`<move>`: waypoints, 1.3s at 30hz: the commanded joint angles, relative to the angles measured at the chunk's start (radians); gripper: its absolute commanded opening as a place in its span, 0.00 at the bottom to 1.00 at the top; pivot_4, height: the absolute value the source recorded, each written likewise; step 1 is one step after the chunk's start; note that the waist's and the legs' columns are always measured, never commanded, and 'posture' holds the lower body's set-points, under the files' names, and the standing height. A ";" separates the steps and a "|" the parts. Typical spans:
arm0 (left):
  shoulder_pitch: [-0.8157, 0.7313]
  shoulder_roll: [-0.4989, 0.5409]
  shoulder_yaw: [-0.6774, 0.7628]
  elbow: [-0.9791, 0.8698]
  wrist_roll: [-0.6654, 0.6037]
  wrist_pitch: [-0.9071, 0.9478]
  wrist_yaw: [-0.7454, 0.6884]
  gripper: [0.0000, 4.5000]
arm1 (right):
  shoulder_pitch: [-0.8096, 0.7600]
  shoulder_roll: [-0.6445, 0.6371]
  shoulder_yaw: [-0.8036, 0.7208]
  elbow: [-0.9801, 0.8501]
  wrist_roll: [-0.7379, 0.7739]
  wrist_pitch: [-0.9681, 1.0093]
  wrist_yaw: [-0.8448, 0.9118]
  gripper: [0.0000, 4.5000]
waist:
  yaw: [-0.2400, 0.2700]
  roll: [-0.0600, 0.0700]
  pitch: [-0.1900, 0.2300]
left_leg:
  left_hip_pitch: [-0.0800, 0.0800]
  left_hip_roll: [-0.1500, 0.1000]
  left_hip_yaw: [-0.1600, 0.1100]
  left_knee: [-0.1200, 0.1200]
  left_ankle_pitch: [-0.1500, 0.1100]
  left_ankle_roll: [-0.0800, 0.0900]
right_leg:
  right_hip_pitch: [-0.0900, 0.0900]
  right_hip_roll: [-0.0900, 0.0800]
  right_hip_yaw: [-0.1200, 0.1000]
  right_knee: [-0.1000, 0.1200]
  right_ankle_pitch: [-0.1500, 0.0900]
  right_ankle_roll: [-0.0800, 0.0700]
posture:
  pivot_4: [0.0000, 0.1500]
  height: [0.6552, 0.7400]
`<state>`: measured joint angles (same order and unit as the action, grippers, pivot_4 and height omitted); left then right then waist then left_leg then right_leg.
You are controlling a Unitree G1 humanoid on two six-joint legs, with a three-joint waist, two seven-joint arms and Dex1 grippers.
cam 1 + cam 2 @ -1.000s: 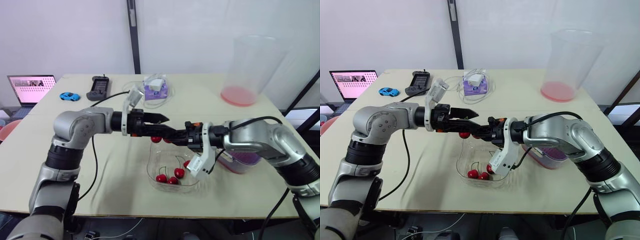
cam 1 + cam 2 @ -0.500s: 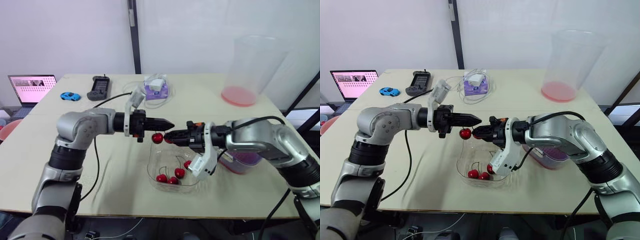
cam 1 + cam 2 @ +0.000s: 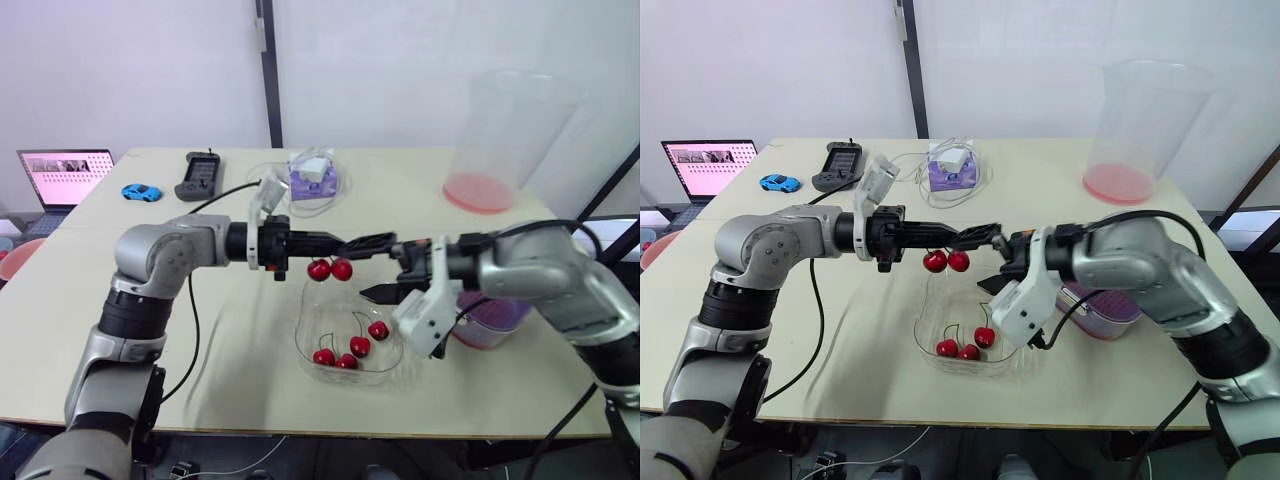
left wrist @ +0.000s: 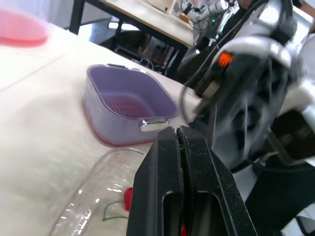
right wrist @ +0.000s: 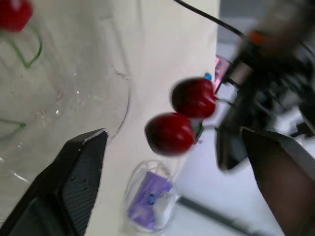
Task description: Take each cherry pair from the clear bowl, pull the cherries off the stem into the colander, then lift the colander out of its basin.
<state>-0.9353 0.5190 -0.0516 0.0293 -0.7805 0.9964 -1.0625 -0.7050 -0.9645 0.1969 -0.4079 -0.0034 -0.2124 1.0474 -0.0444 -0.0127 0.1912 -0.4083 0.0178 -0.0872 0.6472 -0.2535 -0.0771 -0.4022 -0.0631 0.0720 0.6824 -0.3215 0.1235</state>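
Observation:
A pair of red cherries [image 3: 330, 269] hangs above the far rim of the clear bowl [image 3: 303, 322]. My left gripper [image 3: 336, 241] is shut on the pair's stem; its fingers [image 4: 167, 147] are pressed together. Just right of the pair, my right gripper [image 3: 375, 267] stands open, one finger above and one below, touching neither cherry [image 5: 170, 132]. Several more stemmed cherries [image 3: 349, 346] lie in the bowl. The purple colander [image 3: 492, 316] sits in its basin to the bowl's right, partly hidden by my right arm, and its inside looks bare [image 4: 129, 101].
A tall clear tub with a pink base [image 3: 498, 140] stands at the back right. Along the back left are a laptop [image 3: 62, 176], a blue toy car [image 3: 139, 191], a black controller [image 3: 198, 176] and a purple box with cables [image 3: 313, 178].
My left gripper shut on the stem while the right still held the pair. The right gripper has since opened and drawn back to the right, leaving both cherries hanging from the left.

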 commanded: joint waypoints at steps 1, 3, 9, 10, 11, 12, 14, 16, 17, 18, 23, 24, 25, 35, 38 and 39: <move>0.003 0.001 0.044 -0.021 -0.013 -0.047 -0.027 0.00 | 0.028 -0.020 -0.117 -0.115 0.243 0.380 0.003 0.99 | -0.001 0.000 0.000 | 0.000 0.000 0.000 0.000 0.000 0.000 | 0.000 0.000 0.000 0.000 0.000 0.000 | 1.00 0.92; 0.012 -0.004 0.056 -0.029 -0.025 -0.062 -0.040 0.00 | 0.040 -0.020 -0.182 -0.151 0.416 0.640 -0.036 0.99 | -0.001 0.000 0.000 | 0.000 0.000 -0.001 0.000 -0.001 0.001 | 0.000 0.000 0.000 0.000 0.000 0.000 | 1.00 0.92; 0.055 -0.023 0.080 -0.096 -0.073 -0.041 -0.013 0.00 | 0.017 -0.025 -0.277 -0.101 1.025 1.206 -0.256 0.99 | 0.002 0.000 0.000 | 0.000 0.000 -0.002 0.000 -0.002 0.003 | 0.002 0.000 -0.001 -0.001 0.000 0.000 | 1.00 0.92; 0.059 -0.026 0.081 -0.103 -0.077 -0.038 -0.008 0.00 | 0.022 -0.017 -0.265 -0.107 1.000 1.200 -0.274 0.99 | 0.001 0.000 0.000 | 0.000 0.000 -0.002 0.001 -0.002 0.003 | 0.002 0.000 -0.001 -0.001 0.000 0.000 | 1.00 0.92; 0.063 -0.028 0.082 -0.112 -0.083 -0.035 -0.003 0.00 | 0.020 0.001 -0.259 -0.102 1.005 1.217 -0.302 0.99 | 0.000 0.000 0.000 | 0.000 0.000 -0.001 0.001 -0.002 0.003 | 0.002 0.000 -0.001 -0.001 0.000 0.000 | 1.00 0.92; 0.067 -0.029 0.082 -0.119 -0.089 -0.032 0.002 0.00 | 0.016 0.019 -0.251 -0.100 1.006 1.227 -0.319 0.99 | -0.001 0.000 0.000 | 0.000 0.000 -0.001 0.001 -0.002 0.003 | 0.002 0.000 -0.001 -0.001 0.000 0.000 | 1.00 0.92; 0.069 -0.031 0.083 -0.129 -0.102 -0.022 0.008 0.00 | 0.002 0.067 -0.240 -0.084 1.028 1.257 -0.347 0.99 | -0.001 0.000 0.000 | 0.000 0.000 -0.001 0.000 -0.002 0.003 | 0.001 0.000 -0.001 0.000 0.000 0.000 | 1.00 0.92; 0.068 -0.028 0.073 -0.139 -0.106 -0.020 0.003 0.00 | -0.013 0.102 -0.216 -0.068 1.003 1.252 -0.348 0.99 | -0.001 0.000 0.000 | 0.000 0.000 -0.001 0.000 -0.002 0.003 | 0.001 0.001 -0.001 0.000 0.000 0.000 | 1.00 0.92; 0.065 -0.028 0.072 -0.140 -0.110 -0.017 -0.001 0.00 | -0.024 0.115 -0.205 -0.052 0.988 1.249 -0.345 0.99 | 0.000 0.000 0.000 | 0.000 0.000 -0.001 0.000 -0.002 0.003 | 0.001 0.001 -0.001 0.000 0.000 0.000 | 1.00 0.92; 0.063 -0.029 0.071 -0.141 -0.112 -0.015 -0.002 0.00 | -0.034 0.124 -0.194 -0.039 0.974 1.244 -0.336 0.99 | 0.000 0.000 0.000 | 0.000 0.000 -0.001 0.000 -0.002 0.003 | 0.001 0.000 -0.001 0.000 0.000 0.000 | 1.00 0.92; 0.055 -0.025 0.071 -0.142 -0.119 -0.009 -0.003 0.00 | -0.070 0.156 -0.175 -0.004 0.958 1.250 -0.303 0.99 | 0.000 0.000 0.000 | 0.000 0.000 -0.001 0.000 -0.002 0.003 | 0.001 0.000 -0.001 -0.001 0.000 0.000 | 1.00 0.92; 0.056 -0.025 0.071 -0.143 -0.119 -0.008 -0.002 0.00 | -0.076 0.166 -0.169 -0.003 0.961 1.252 -0.292 0.93 | 0.000 0.000 0.000 | 0.000 0.000 -0.001 0.000 -0.002 0.003 | 0.001 0.000 -0.001 -0.001 0.000 0.000 | 1.00 0.92; 0.056 -0.025 0.072 -0.144 -0.119 -0.008 -0.002 0.00 | -0.081 0.173 -0.165 -0.002 0.962 1.254 -0.284 0.86 | 0.000 0.000 0.000 | 0.000 0.000 -0.001 0.000 -0.002 0.003 | 0.001 0.000 -0.001 -0.001 0.000 0.000 | 1.00 0.92; 0.056 -0.032 0.074 -0.145 -0.122 -0.009 0.013 0.00 | -0.087 0.173 -0.150 0.007 0.919 1.245 -0.233 0.37 | 0.000 0.000 0.000 | 0.000 0.000 -0.001 0.000 -0.002 0.003 | 0.001 0.000 -0.001 -0.001 0.000 0.000 | 1.00 0.92; 0.057 -0.033 0.073 -0.144 -0.122 -0.013 0.013 0.00 | -0.089 0.177 -0.155 0.012 0.912 1.249 -0.227 0.37 | 0.000 0.000 0.000 | 0.000 0.000 -0.001 0.000 -0.002 0.003 | 0.001 0.001 -0.001 -0.001 0.000 0.000 | 1.00 0.92; 0.057 -0.034 0.072 -0.143 -0.121 -0.013 0.013 0.00 | -0.090 0.179 -0.156 0.013 0.911 1.250 -0.226 0.37 | 0.000 0.000 0.000 | 0.000 0.000 -0.001 0.000 -0.002 0.003 | 0.001 0.001 -0.001 -0.001 0.000 0.000 | 1.00 0.92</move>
<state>-0.8645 0.4849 0.0036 -0.0834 -0.8835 0.9946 -1.0450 -0.7747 -0.7857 0.0562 -0.3882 0.9121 1.0415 0.8137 -0.0448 -0.0131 0.1914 -0.4083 0.0178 -0.0884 0.6474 -0.2552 -0.0740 -0.4015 -0.0626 0.0710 0.6819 -0.3216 0.1236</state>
